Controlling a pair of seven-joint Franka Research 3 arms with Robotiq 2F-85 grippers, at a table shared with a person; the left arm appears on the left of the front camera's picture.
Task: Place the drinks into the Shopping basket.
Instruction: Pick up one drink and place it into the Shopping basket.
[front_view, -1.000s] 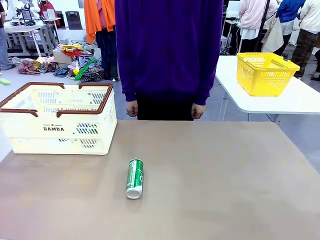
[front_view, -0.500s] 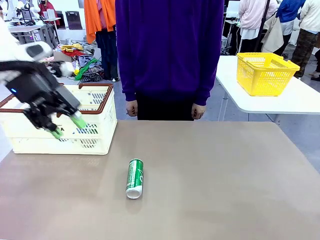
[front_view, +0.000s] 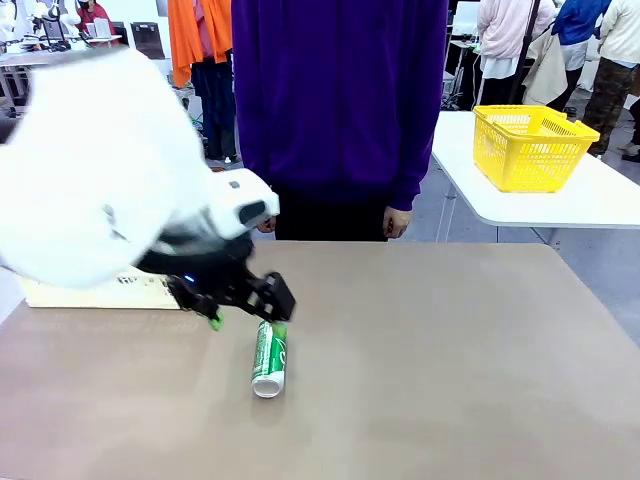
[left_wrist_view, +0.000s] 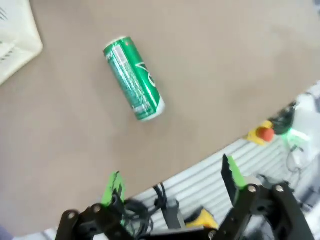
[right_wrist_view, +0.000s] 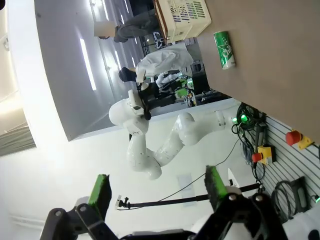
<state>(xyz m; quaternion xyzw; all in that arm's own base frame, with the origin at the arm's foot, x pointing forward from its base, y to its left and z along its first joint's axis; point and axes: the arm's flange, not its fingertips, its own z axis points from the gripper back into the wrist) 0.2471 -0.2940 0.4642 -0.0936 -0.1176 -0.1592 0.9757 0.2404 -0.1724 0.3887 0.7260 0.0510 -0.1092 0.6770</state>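
From my remote seat I see a green drink can lying on its side near the middle of the brown table, its silver end pointing toward the robot's side. My left gripper hangs still high over the table, not yet at the can, at about 12 o'clock from it, with its green-padded fingers spread wide and nothing between them. In the left wrist view the same gripper stands open with both pads clear, and the can lies at about 11 o'clock from it, apart from the fingers. The cream shopping basket sits at about 9 o'clock from the can, mostly hidden behind the left arm's white body. My right gripper is also wide open and holds nothing. A person in a purple top stands at the table's far edge, arms down, one hand at the side.
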